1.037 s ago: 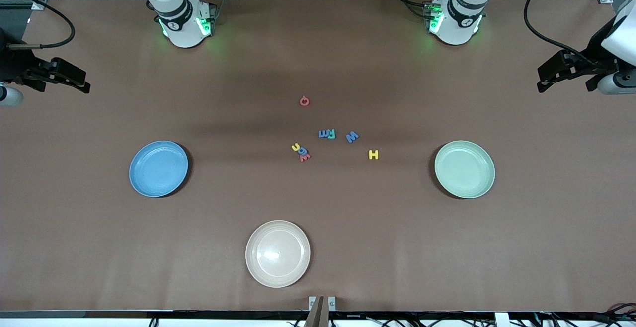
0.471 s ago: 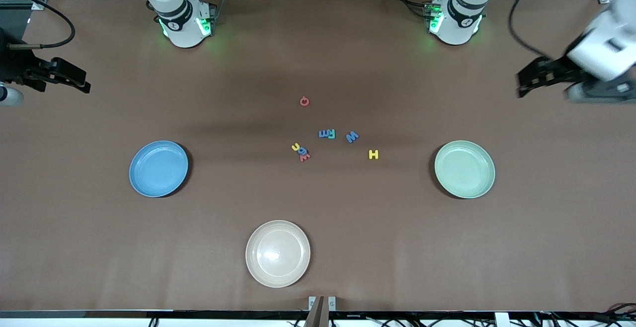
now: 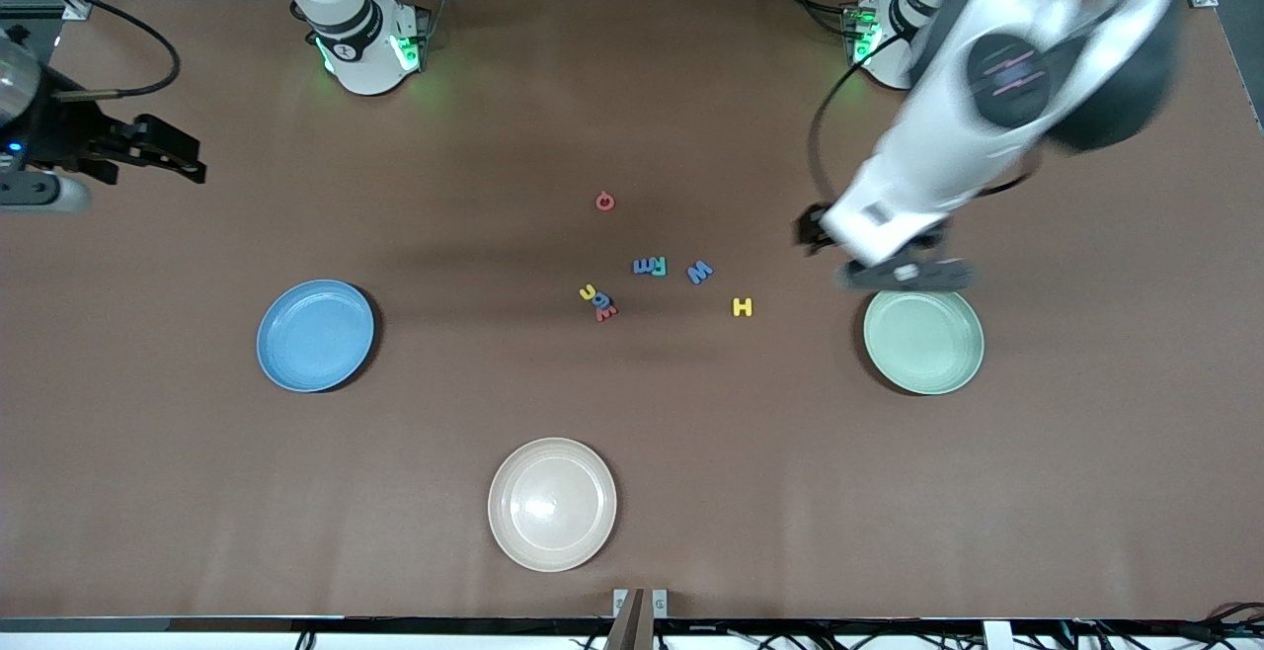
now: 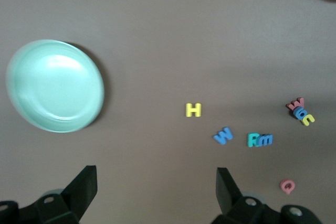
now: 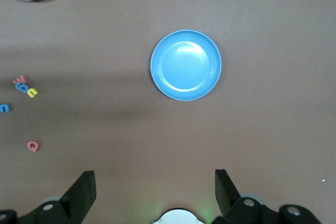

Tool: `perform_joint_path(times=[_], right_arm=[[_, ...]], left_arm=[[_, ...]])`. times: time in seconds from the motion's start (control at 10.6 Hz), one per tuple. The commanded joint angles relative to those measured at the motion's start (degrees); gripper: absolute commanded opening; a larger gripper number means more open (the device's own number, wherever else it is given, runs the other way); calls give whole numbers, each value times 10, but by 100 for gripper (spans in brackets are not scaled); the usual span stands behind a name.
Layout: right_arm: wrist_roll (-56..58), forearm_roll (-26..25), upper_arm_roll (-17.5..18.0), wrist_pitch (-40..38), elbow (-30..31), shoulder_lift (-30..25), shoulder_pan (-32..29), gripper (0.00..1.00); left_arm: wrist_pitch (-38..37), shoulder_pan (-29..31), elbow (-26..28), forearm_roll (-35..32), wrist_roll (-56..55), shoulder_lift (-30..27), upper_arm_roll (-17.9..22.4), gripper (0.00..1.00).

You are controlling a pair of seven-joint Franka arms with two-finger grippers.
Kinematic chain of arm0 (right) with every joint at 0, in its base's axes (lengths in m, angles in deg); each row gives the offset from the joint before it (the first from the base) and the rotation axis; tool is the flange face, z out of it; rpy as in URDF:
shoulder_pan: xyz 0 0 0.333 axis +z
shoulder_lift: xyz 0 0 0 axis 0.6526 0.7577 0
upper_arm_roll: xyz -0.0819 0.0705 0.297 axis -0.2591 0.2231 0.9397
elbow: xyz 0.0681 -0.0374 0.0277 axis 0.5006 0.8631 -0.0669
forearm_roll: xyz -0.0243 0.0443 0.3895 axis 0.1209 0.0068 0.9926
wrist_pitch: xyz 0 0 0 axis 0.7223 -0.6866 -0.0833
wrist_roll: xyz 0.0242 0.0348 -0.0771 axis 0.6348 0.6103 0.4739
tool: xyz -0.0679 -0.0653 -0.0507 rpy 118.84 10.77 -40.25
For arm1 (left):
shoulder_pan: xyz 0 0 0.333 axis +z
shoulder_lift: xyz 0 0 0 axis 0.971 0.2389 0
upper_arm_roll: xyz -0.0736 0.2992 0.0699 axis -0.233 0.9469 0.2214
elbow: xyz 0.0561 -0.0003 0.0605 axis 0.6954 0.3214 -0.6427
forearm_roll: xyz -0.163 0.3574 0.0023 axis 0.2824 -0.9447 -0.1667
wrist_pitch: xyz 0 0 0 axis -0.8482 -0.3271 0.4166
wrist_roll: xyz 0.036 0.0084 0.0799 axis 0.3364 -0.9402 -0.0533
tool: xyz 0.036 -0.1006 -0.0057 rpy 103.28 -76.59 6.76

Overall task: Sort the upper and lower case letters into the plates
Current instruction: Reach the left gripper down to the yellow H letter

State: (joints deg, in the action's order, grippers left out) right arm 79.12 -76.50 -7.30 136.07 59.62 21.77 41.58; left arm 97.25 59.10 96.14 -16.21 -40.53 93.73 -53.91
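Observation:
Several tiny letters lie mid-table: a red ring letter (image 3: 605,201), a teal R with a blue m (image 3: 650,266), a blue W (image 3: 699,272), a yellow H (image 3: 743,307) and a small yellow, blue and red cluster (image 3: 597,302). The sky blue plate (image 3: 316,335) and the mint green plate (image 3: 923,336) both sit empty. My left gripper (image 3: 810,232) hangs open over bare table between the H (image 4: 193,109) and the green plate (image 4: 55,85). My right gripper (image 3: 193,166) hovers open at the right arm's end of the table, looking down on the blue plate (image 5: 186,65).
A cream-beige plate (image 3: 552,504) sits empty near the table's front edge, nearer to the camera than the letters. The two arm bases (image 3: 365,47) stand along the table's back edge.
The left arm has swung in fast from its end of the table to a spot beside the green plate. The right gripper has shifted slightly inward. No letter has moved.

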Motion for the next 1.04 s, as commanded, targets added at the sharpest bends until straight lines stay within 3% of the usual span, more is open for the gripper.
perform_joint_path(times=[0.0, 0.19, 0.38, 0.94], right_arm=[[-2, 5, 1, -2, -2, 10, 2, 100], [-2, 39, 0, -2, -2, 17, 1, 100], [-8, 40, 0, -1, 1, 21, 6, 100], [-26, 46, 1, 60, 48, 21, 47, 100]], left_arm=[[106, -21, 74, 4, -39, 22, 5, 100], [207, -24, 143, 3, -82, 41, 6, 100], [245, -41, 169, -10, -97, 61, 8, 100], [327, -82, 169, -63, -136, 159, 28, 90]])
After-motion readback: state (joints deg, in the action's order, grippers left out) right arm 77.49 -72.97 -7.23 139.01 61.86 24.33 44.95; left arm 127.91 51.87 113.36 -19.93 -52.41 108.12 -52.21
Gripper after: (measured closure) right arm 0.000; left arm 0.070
